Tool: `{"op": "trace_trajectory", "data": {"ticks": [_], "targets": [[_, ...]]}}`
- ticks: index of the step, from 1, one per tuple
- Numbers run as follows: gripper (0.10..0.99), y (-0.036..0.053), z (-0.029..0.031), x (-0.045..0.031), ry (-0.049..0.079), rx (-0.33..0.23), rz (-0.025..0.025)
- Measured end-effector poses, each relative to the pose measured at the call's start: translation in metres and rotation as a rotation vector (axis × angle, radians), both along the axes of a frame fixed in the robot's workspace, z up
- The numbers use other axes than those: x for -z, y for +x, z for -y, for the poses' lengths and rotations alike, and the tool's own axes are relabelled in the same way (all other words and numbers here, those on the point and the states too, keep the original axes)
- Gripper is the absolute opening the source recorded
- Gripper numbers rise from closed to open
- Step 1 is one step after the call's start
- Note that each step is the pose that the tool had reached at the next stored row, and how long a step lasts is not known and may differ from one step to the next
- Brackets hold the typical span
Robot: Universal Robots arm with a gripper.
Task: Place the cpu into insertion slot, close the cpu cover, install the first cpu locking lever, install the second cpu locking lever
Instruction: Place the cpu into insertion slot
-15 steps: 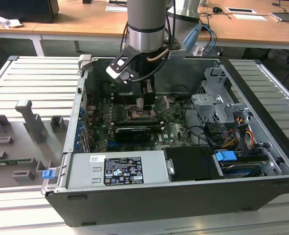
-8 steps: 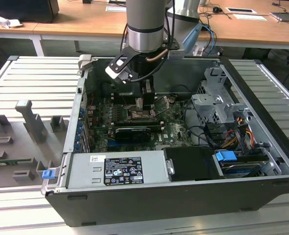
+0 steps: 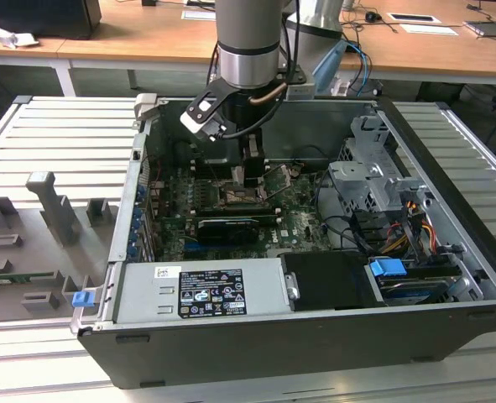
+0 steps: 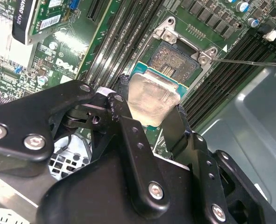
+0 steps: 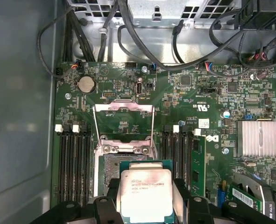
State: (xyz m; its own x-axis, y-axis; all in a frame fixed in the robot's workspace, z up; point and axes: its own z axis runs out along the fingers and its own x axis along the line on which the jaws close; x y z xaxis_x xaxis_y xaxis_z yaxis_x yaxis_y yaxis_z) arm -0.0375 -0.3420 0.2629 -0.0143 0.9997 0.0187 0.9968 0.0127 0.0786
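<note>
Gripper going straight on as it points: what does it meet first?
The gripper, shut on the cpu, points into the open insertion slot; the cpu would likely touch it first. The cpu cover is flipped back, out of line. Remaining gap unclear.

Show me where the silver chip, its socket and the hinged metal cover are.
chip (image 5: 146, 193): first wrist view, middle of its silver top.
socket (image 4: 175, 60): second wrist view, its dark pin field.
cover (image 5: 123, 107): first wrist view, the frame bar opposite its hinge.

Exterior wide, wrist views share insertion slot (image 4: 175, 63)
</note>
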Motion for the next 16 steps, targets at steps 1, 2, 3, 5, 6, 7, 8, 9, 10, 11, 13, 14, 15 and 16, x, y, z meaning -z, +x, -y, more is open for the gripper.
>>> {"op": "trace_trajectory", "data": {"ticks": [1, 2, 3, 5, 6, 7, 8, 9, 10, 11, 13, 14, 15, 16], "targets": [[0.529, -0.0004, -0.0002, 0.0, 0.0, 0.0, -0.0001], [0.529, -0.0005, -0.0005, 0.0003, 0.0, 0.0, 0.0], [0.529, -0.0008, -0.0015, 0.0007, 0.0, 0.0, -0.0001], [0.529, -0.0009, -0.0034, 0.0027, 0.0, 0.001, 0.0], [0.529, -0.001, -0.0037, 0.0039, 0.0, 0.007, -0.0001], [0.529, -0.001, -0.0039, 0.0049, 0.0, 0.014, -0.0002], [0.529, -0.0011, -0.004, 0.0067, 0.0, 0.029, -0.0002], [0.529, -0.0014, -0.0041, 0.0088, 0.0, 0.044, -0.0002], [0.529, -0.0018, -0.0042, 0.0105, 0.0, 0.053, -0.0005], [0.529, -0.0034, -0.0042, 0.0114, 0.0, 0.055, -0.0005], [0.529, -0.0065, -0.0043, 0.0127, 0.0, 0.055, -0.0004], [0.529, -0.0074, -0.0043, 0.0132, 0.0, 0.055, -0.0005], [0.529, -0.0079, -0.0043, 0.0134, 0.0, 0.055, -0.0005], [0.529, -0.0081, -0.0043, 0.0136, 0.0, 0.055, -0.0005]]}}
